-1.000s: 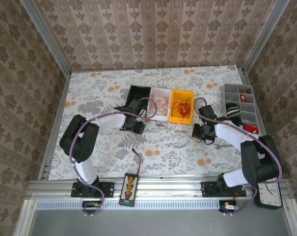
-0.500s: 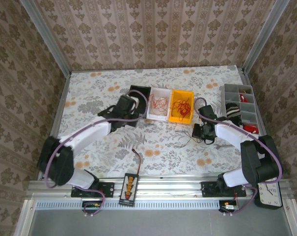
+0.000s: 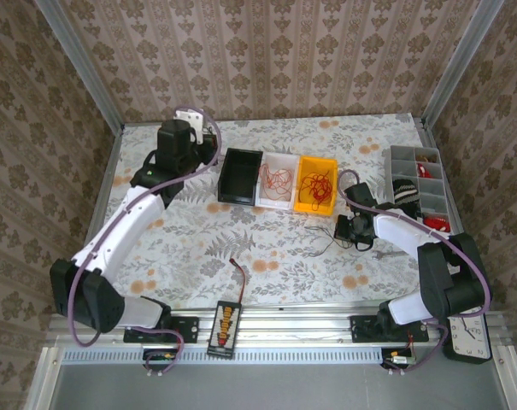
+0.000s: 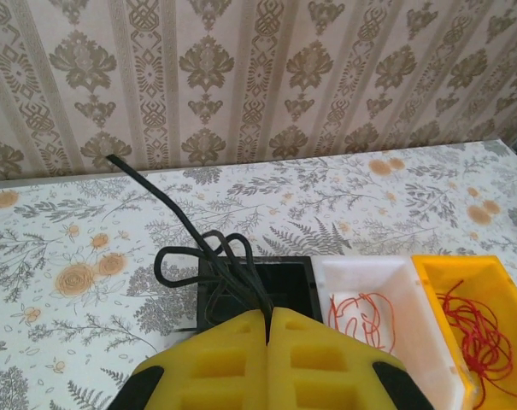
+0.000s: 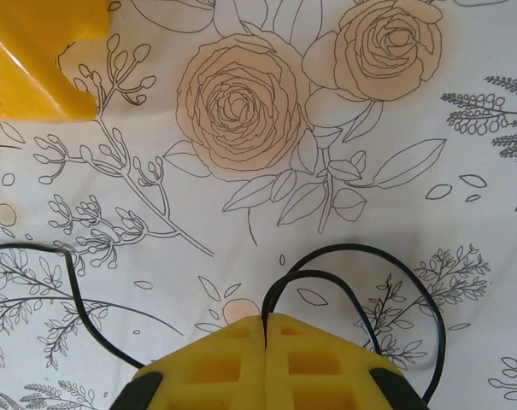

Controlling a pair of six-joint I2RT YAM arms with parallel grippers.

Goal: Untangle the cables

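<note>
**Cables (image 3: 322,243) part sorted, with the dark strands yet to be freed**

Dark cable (image 4: 208,249) sits clamped in my left end effector (image 4: 267,314). Its yellow fingers (image 4: 232,359) are pressed together on the strand, which is held high at the far left of the bench (image 3: 198,239), up and to the left of the black bin (image 3: 239,175). The strand rises from the fingertips into a knotted loop, and one long tail sticks out to the far left.

My right end effector (image 5: 265,320) is low over the bench on the right, just near of the yellow bin (image 3: 316,160). Its fingers are also together, on a second dark cable (image 5: 361,266) that curls away in open loops across the floral surface. More thin dark strands trail to its left on the bench.

Two loose bunches of red cables (image 3: 276,180) lie in bins, one in the white bin (image 3: 279,159) and one in the yellow bin beside it. From the overhead view the black bin looks empty.

As I read it, the red wires are separated and put away, and the dark ones are the work that is left. The knot in the raised strand has to come out, and the bunch by the right arm has to be pulled apart and binned. I put the job somewhat past halfway.
</note>
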